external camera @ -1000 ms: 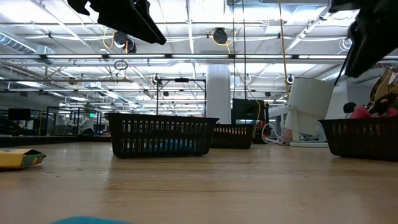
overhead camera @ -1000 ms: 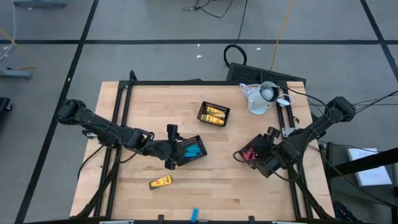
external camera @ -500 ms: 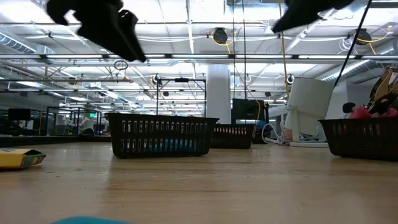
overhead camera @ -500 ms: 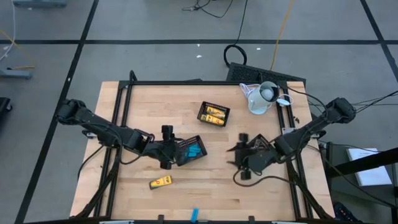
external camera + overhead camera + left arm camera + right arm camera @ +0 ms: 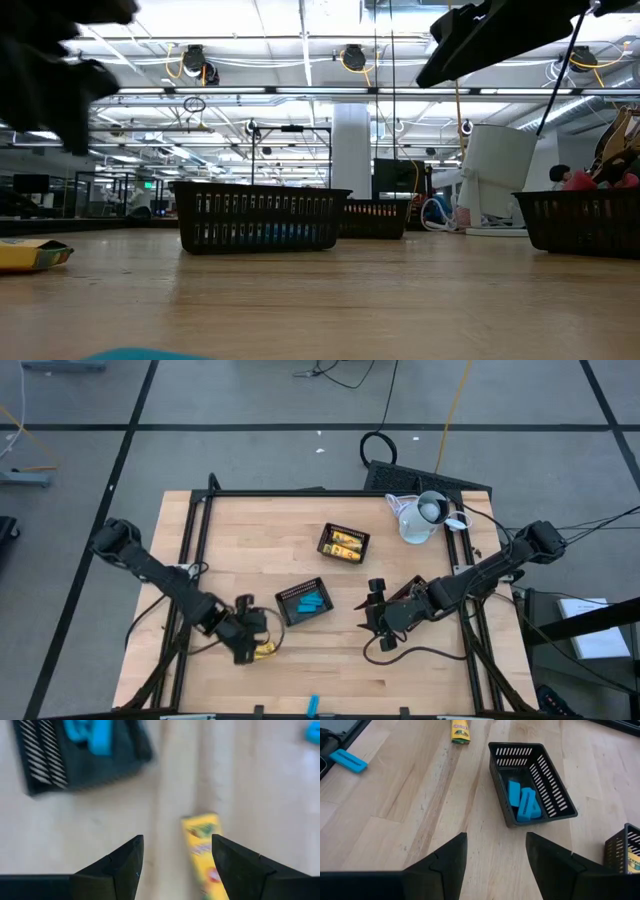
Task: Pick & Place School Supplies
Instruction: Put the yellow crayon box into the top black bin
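From above, the sorting is looking partly done: two yellow-and-black blocks (image 5: 345, 545) are lying in the tray (image 5: 343, 531) toward the far edge of the desk (image 5: 250, 530), blue pieces (image 5: 312, 603) are sitting in the middle tray (image 5: 295, 596), and red-handled scissors are seemingly resting in a third tray, mostly hidden under the right arm. Still waiting are one loose yellow block (image 5: 264, 651) near the front edge and a loose blue piece (image 5: 313, 705) at the very front edge. The left end effector (image 5: 250, 644) is hanging right at that yellow block, while the right end effector (image 5: 372, 618) is hovering over bare wood just right of the middle tray. At desk level, the loose yellow block (image 5: 30, 254) is lying flat, and the scissors (image 5: 600, 165) are poking above their tray (image 5: 580, 222). Through the left wrist camera, the left end effector (image 5: 176, 854) is showing its fingers spread and empty, with the oblong, printed yellow block (image 5: 204, 849) lying between them on the wood. Through the right wrist camera, the right end effector (image 5: 496, 851) is likewise standing spread, holding nothing, facing the short bright blue pieces (image 5: 522, 801).
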You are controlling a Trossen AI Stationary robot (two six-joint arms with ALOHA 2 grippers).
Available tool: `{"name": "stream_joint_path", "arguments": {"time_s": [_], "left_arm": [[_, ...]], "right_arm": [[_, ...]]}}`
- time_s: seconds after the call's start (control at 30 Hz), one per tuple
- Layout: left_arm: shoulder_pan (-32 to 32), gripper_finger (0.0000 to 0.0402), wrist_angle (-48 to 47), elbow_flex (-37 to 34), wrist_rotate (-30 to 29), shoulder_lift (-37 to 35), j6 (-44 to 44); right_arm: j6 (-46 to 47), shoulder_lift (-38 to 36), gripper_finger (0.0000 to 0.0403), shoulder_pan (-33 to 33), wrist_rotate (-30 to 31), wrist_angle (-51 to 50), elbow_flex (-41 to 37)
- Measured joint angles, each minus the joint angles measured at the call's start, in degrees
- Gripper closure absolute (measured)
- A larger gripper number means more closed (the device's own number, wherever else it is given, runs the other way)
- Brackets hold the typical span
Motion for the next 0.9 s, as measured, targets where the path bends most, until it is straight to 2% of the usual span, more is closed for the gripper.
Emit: {"name": "stream_joint_path", "arguments": {"time_s": [0.2,0.37,0.53,0.73,0.83,0.9], "left_arm": [[-6.57,0.0165,4.86,-0.01,0.07,1.50,-11.05],[-8.33,0.0163,5.45,-0.01,1.70,7.09,-16.20],[-7.74,0.0142,5.13,-0.01,4.03,12.82,-18.58],[-7.04,0.0109,5.73,0.22,6.29,15.63,-19.20],[-7.08,0.0111,5.82,0.27,6.28,16.14,-19.37],[-7.04,0.0125,5.78,0.25,6.31,16.17,-19.35]], "right_arm": [[0.00,-0.07,0.0211,0.13,0.10,-0.03,0.00],[0.34,-0.05,0.0211,0.57,0.09,-0.05,0.00],[0.64,-0.06,0.0211,0.97,0.15,-0.07,0.00],[1.10,-0.07,0.0211,1.26,0.20,-0.12,0.00],[1.59,-0.07,0.0211,1.33,0.13,-0.17,0.00],[1.90,-0.07,0.0211,1.31,0.15,-0.33,0.00]]}}
